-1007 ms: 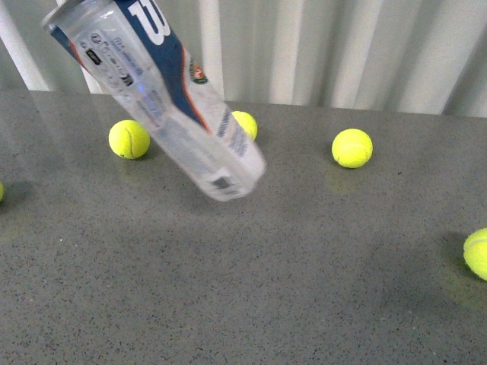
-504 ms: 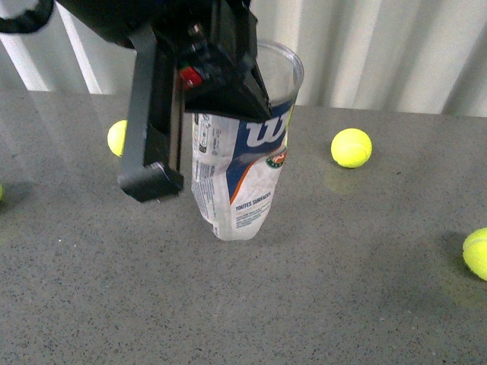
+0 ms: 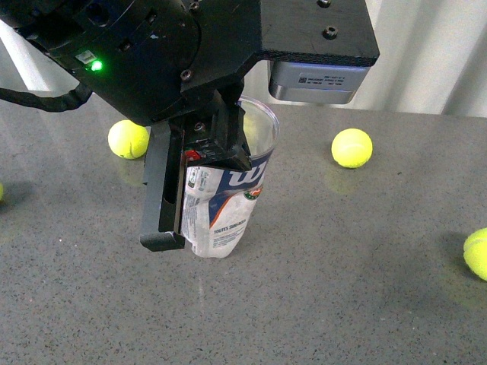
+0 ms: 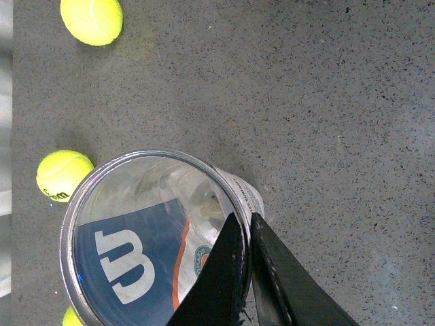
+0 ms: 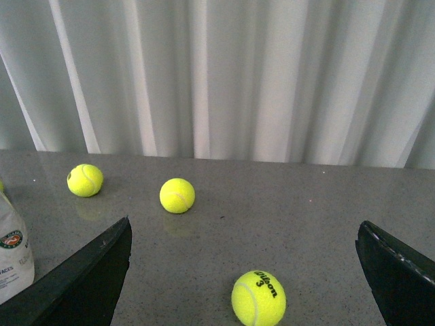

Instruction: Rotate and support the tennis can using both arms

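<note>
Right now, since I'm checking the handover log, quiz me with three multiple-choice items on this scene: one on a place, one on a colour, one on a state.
1. Where does the left pincer grip the tennis can?
A) base
B) open rim
C) mid-label

2. The W logo is:
A) white
B) red
C) yellow

3. The right pincer is:
A) shut on a ball
B) shut on the can
C) open, holding nothing

Answers:
1 B, it pinches the rim wall from inside and outside.
2 A, white on a navy label.
3 C, it is spread wide.
</note>
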You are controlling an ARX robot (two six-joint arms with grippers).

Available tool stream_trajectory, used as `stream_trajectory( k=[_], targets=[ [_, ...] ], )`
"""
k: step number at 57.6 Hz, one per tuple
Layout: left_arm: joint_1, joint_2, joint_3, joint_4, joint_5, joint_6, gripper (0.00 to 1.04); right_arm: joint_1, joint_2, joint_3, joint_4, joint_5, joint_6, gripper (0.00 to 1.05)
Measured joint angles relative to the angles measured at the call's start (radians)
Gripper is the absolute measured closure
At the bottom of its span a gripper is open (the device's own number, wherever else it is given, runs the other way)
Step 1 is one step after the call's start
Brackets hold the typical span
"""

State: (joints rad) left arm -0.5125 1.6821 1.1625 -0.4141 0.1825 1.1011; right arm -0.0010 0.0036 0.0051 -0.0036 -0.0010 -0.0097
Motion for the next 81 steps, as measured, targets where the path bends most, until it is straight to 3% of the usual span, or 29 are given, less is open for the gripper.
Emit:
stream_trajectory(
  k=[12,28,41,59,68,76,81],
  targets=[
    [0.002,0.023,0.022,-0.005,0.001,-0.002,1.01,0.000,0.000,0.000,0.000,0.000,0.000,0.07],
    [0.023,0.054,0.024,-0.002,-0.028,-0.004,0.40,0.000,0.000,0.000,0.000,0.000,0.000,0.07],
    [0.041,0.048,0.024,-0.003,-0.023,-0.005,0.05,0.000,0.000,0.000,0.000,0.000,0.000,0.07],
    [0.082,-0.029,0.037,0.003,0.042,-0.055,0.07,0.000,0.000,0.000,0.000,0.000,0.000,0.07],
    [0.137,-0.120,0.037,0.090,0.089,-0.132,0.07,0.000,0.000,0.000,0.000,0.000,0.000,0.07],
    [0.262,-0.294,-0.001,0.392,0.082,-0.434,0.07,0.000,0.000,0.000,0.000,0.000,0.000,0.07],
    [0.343,-0.400,-0.047,0.453,0.094,-0.594,0.07,0.000,0.000,0.000,0.000,0.000,0.000,0.07]
  ],
)
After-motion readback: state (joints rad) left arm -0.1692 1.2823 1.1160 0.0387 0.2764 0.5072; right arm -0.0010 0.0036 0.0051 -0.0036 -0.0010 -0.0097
